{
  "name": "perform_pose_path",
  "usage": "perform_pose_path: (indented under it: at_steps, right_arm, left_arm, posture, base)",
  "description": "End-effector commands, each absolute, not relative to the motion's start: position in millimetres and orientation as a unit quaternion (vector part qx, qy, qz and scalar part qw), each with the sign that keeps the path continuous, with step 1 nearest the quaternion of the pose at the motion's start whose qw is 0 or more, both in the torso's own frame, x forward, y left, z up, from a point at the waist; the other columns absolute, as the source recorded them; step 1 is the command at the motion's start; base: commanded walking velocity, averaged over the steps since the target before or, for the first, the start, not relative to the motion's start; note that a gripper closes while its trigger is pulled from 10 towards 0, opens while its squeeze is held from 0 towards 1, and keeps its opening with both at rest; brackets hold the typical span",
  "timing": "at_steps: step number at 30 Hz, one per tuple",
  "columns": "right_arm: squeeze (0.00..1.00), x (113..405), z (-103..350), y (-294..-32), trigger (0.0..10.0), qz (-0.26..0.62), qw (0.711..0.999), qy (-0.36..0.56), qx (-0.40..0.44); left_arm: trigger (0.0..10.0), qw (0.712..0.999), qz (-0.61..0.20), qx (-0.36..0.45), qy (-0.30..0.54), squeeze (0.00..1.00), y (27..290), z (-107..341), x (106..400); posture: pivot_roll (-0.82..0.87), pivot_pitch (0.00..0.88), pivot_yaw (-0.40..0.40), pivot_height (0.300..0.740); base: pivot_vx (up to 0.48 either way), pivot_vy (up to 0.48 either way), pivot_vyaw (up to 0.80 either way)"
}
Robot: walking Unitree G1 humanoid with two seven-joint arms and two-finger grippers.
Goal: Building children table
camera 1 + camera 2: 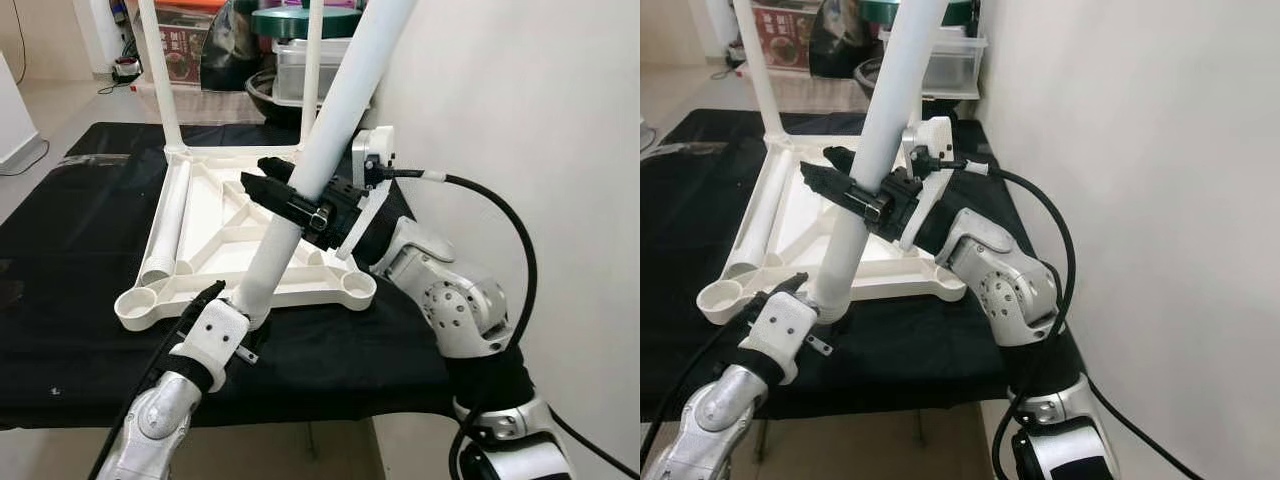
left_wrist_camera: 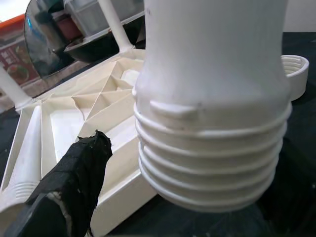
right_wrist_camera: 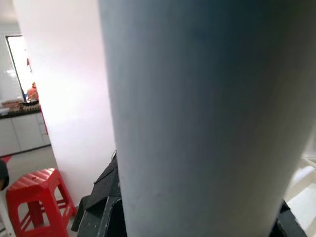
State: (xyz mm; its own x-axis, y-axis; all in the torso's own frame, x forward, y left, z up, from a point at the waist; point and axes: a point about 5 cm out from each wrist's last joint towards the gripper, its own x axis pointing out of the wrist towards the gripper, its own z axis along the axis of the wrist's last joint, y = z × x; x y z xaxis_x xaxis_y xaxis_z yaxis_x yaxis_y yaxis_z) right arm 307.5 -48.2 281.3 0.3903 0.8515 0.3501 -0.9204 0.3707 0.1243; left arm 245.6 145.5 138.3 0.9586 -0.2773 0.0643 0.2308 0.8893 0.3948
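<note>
The white plastic tabletop [image 1: 215, 225] lies upside down on the black cloth-covered table [image 1: 80, 250], its ribbed underside facing up, two white legs already standing in the far corner sockets [image 1: 172, 150] and one loose white leg [image 1: 170, 225] lying along its left edge. The right gripper [image 1: 290, 195] has its two black fingers clamped round the middle of a long white plastic tube leg [image 1: 320, 150], which leans steeply toward the wall. The left gripper [image 1: 215, 300] sits at the leg's lower, threaded end [image 2: 207, 163]; one black finger [image 2: 74, 173] lies beside the threads, but whether it is actually pinching the leg I cannot tell from here.

That threaded end hangs just off the tabletop's front edge, between the two empty round corner sockets [image 1: 355, 285], not yet in either. To do this well, I'd say the leg wants bringing upright first, so the threads meet the socket square rather than at this slant. The lower gripper should steer the tip over the right-hand socket while the upper one carries the weight, then turn gently; forcing it tilted risks cross-threading or dragging the tabletop across the cloth.
</note>
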Motion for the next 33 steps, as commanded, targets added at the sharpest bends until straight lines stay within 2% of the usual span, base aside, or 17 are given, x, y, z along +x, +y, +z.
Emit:
perform_pose_path:
  at_steps: [1,12,19,20,21,22,33]
  right_arm:
    - [0.0,309,283,-52,10.0,0.536,0.823,-0.112,0.152]
    - [0.0,294,278,-41,10.0,0.581,0.796,-0.105,0.137]
    - [0.0,293,276,-41,10.0,0.58,0.796,-0.102,0.137]
    - [0.0,293,276,-41,10.0,0.58,0.797,-0.102,0.137]
    - [0.0,293,276,-41,10.0,0.58,0.797,-0.102,0.137]
    - [0.0,293,276,-42,10.0,0.578,0.798,-0.101,0.137]
    - [0.0,296,277,-44,10.0,0.569,0.805,-0.103,0.133]
  left_arm:
    - [10.0,0.971,-0.116,0.2,-0.059,0.0,148,138,246]
    - [10.0,0.969,-0.154,0.176,-0.083,0.0,135,145,253]
    - [10.0,0.968,-0.167,0.168,-0.083,0.0,130,144,252]
    - [6.9,0.968,-0.172,0.163,-0.081,0.0,128,143,251]
    - [6.9,0.968,-0.172,0.163,-0.081,0.0,128,143,251]
    - [0.0,0.967,-0.184,0.157,-0.085,0.0,126,143,248]
    - [0.0,0.963,-0.191,0.169,-0.085,0.0,128,136,244]
  posture:
    - [0.02,0.0,-0.088,0.74]
    - [0.02,0.0,-0.084,0.74]
    - [0.01,0.0,-0.083,0.74]
    - [0.01,0.0,-0.082,0.74]
    - [0.01,0.0,-0.082,0.74]
    - [0.01,0.0,-0.081,0.74]
    - [0.01,0.0,-0.086,0.74]
  base:
    - [0.0,0.0,0.0]
    - [0.0,0.0,0.0]
    - [0.0,0.0,0.0]
    - [0.0,0.0,0.0]
    - [0.0,0.0,0.0]
    - [0.0,0.0,0.0]
    - [0.0,0.0,0.0]
